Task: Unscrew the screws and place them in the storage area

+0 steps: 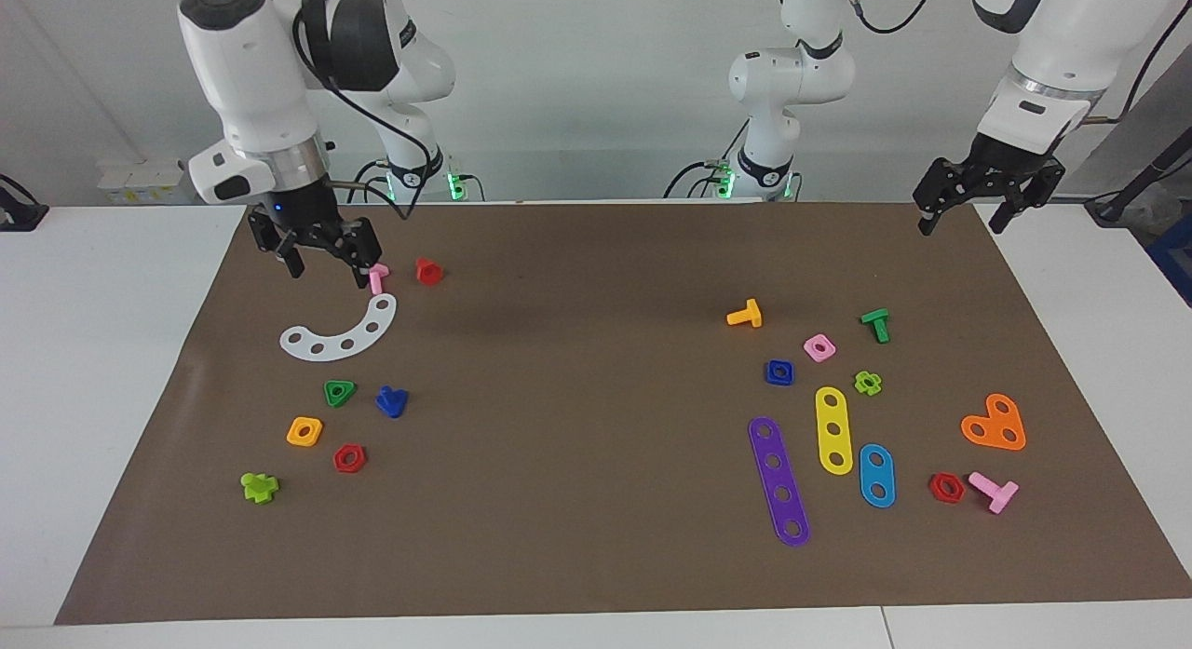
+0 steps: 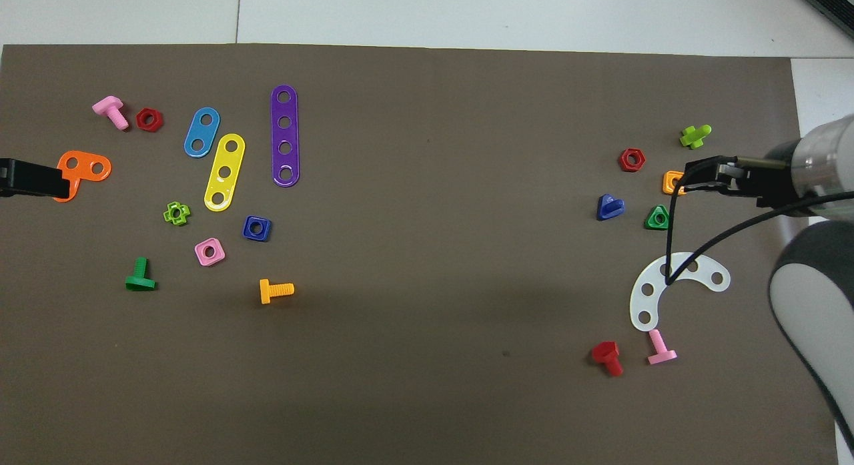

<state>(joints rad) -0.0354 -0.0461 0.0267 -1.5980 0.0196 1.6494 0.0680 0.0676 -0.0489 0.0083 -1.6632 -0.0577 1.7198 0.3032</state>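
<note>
A: Hovering right hand [image 1: 324,261] over the brown mat [image 1: 577,425] at the right arm's end, fingers spread, nothing between them. Pink bolt [image 1: 377,278] is lying on the mat, well clear of the fingertips.

B: Where's the screw lying?

A: Dark-blue bolt [image 1: 391,402] is lying on the mat, apart from that hand, beside the green triangle nut [image 1: 339,392]. White curved strip [image 1: 341,331] is lying between the hand and the pink bolt. Orange square nut [image 1: 304,431] and red hex nut [image 1: 349,458] are sitting near the dark-blue bolt in the same patch, and a red bolt [image 1: 428,271] near the pink one.

B: Left hand doing anything?

A: Waiting, hanging over the mat's edge at its own end [image 1: 989,197], fingers spread, gripping nothing. Orange heart plate [image 1: 995,424] is lying well apart from it on the tabletop.
</note>
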